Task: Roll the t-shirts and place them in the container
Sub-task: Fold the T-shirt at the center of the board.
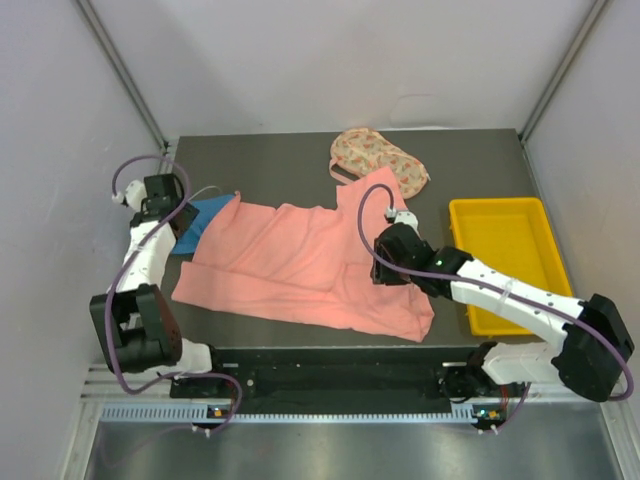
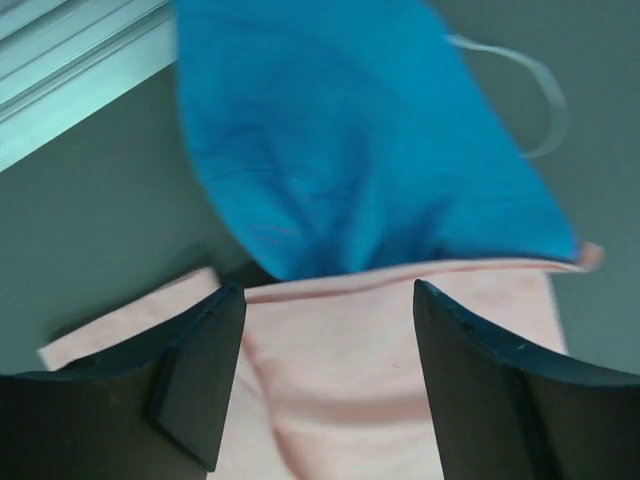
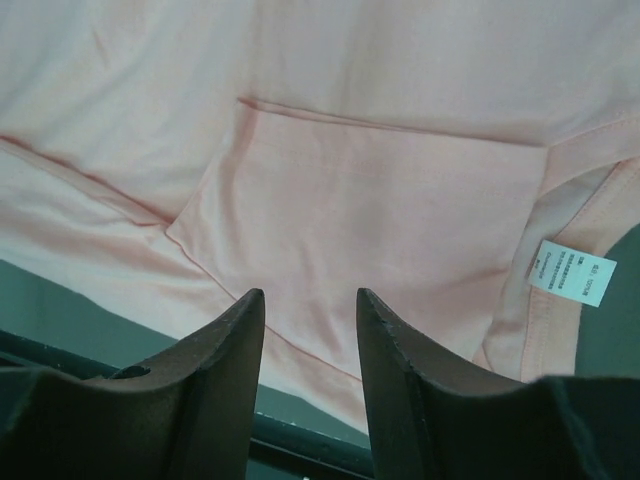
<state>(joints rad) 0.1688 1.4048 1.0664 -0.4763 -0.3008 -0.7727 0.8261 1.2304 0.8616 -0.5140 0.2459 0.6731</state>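
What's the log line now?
left pincer open | right pincer open | pink shirt spread, unrolled | blue shirt touching it

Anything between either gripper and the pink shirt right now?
Nothing blocks the right gripper; bare pink shirt lies below it. The left gripper also sits over pink cloth, but the blue shirt overlaps that edge just ahead of it.

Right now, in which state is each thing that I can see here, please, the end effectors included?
pink t-shirt: spread flat, not rolled
blue t-shirt: unrolled, overlapping the pink one's edge
floral t-shirt: bunched up, not rolled
yellow tray: empty
left end effector: open, holding nothing
right end effector: open, holding nothing
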